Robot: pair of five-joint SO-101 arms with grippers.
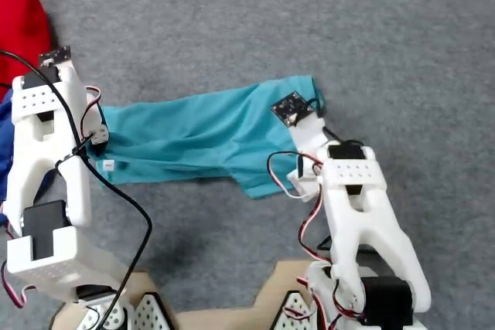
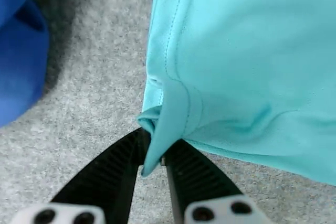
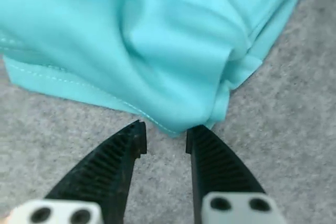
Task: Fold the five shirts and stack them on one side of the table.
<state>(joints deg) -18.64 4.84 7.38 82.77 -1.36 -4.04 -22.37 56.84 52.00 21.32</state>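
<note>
Shirt (image 1: 201,137) lies 9–3 o'clock across table (image 1: 402,52). L gripper (image 2: 152,153) pinching thin hem, 9 end. R gripper (image 3: 165,137) jaws apart, cloth just past tips, 3 end. Risk: hem slips under pull; R closes short → skewed fold.

We see teal shirt (image 1: 201,137) stretched in long rumpled band across grey felt table (image 1: 387,52). Left arm (image 1: 46,152) over one end, right arm (image 1: 356,191) over other. We note red garment (image 1: 19,21) bunched at far left corner, blue garment (image 1: 6,144) at left edge, partly under left arm. Wooden base (image 1: 232,314) at near edge.
</note>
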